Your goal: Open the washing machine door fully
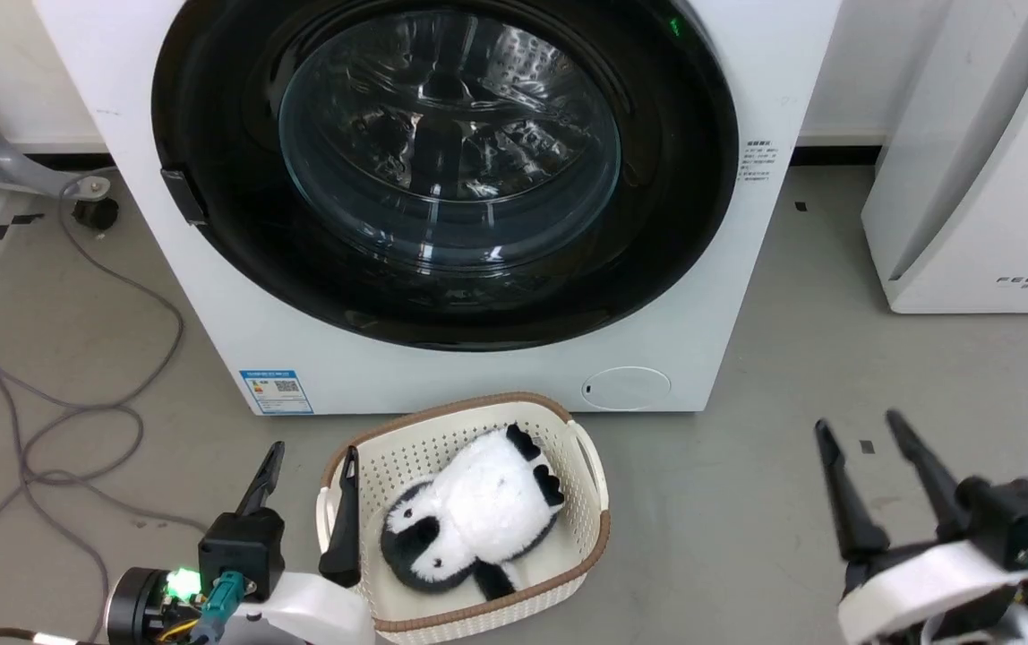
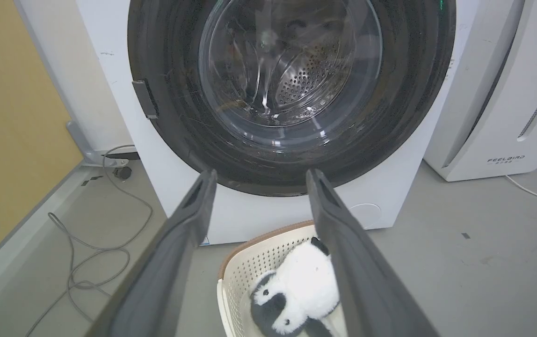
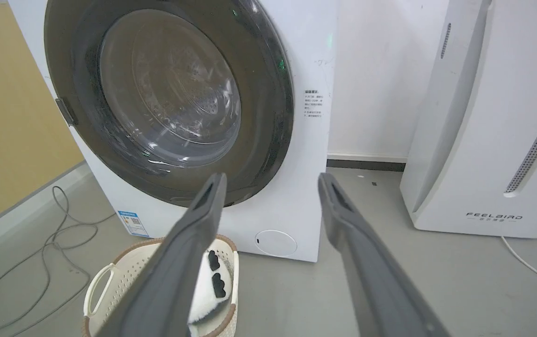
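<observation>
The washing machine door (image 1: 442,170) is seen shut flat on the washing machine (image 1: 478,381), just behind a basket (image 1: 601,484) (a toy panda (image 1: 478,515) is laid inside). The left gripper (image 1: 314,448) and right gripper (image 1: 857,421) are held low, fingers spread apart, nothing held.

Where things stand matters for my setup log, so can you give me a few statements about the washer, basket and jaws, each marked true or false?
1. The washing machine door is shut. True.
2. The basket on the floor holds a stuffed panda. True.
3. The right jaws grip the door's edge. False: they are open and empty, over the floor, apart from the washing machine.
4. The left jaws are closed. False: they are open, by the basket's left rim.
5. A grey cable lies on the floor left of the washing machine. True.
</observation>
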You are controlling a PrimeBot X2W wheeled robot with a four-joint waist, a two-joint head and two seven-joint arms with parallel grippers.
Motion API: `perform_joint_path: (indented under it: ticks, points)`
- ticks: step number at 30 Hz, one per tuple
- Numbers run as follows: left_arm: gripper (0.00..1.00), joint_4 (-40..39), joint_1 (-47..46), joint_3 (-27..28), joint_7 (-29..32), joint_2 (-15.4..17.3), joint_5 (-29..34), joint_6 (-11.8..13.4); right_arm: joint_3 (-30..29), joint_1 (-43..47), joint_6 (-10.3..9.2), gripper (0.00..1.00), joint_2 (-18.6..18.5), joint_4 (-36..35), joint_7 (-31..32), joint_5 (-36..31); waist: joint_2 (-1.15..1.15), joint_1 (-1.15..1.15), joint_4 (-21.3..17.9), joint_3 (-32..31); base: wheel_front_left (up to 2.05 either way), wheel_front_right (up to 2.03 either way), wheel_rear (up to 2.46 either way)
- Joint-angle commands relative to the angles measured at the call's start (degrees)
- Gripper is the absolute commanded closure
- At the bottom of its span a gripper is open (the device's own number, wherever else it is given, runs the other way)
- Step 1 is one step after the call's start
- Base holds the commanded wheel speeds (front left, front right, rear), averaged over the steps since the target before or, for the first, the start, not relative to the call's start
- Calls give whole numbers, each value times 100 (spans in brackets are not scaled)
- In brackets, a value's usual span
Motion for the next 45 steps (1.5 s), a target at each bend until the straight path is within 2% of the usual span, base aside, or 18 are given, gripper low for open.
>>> perform_joint_path:
  ticks: [1, 17, 30, 31, 32, 45]
  points:
    - [0, 12, 3, -31, -58, 22, -16, 51, -12, -131, -2, 0, -46, -39, -32, 74, 0, 0, 3, 10, 0, 0, 0]
    - [0, -32, -137, -248, -262, 48, 3, 93, -29, -950, -2, 0, -508, -99, 77, 719, 0, 0, 136, 345, 0, 0, 0]
    - [0, -100, -322, -399, -418, 62, -8, 146, -195, -2009, -3, 0, -754, 229, 410, 1833, 0, 0, 294, 723, 0, 0, 0]
    - [0, -105, -335, -410, -430, 63, -10, 151, -228, -2104, -3, 58, -752, 285, 436, 1945, 0, 0, 307, 753, 0, 0, 0]
    - [0, -109, -349, -423, -442, 63, -11, 155, -266, -2206, -3, 100, -753, 347, 461, 2050, 0, 0, 321, 783, 0, 0, 0]
    - [0, -149, -545, -638, -597, 56, -49, 210, -758, -3755, -4, 100, -865, 1621, 1070, 3081, 0, 0, 566, 1215, 0, 0, 0]
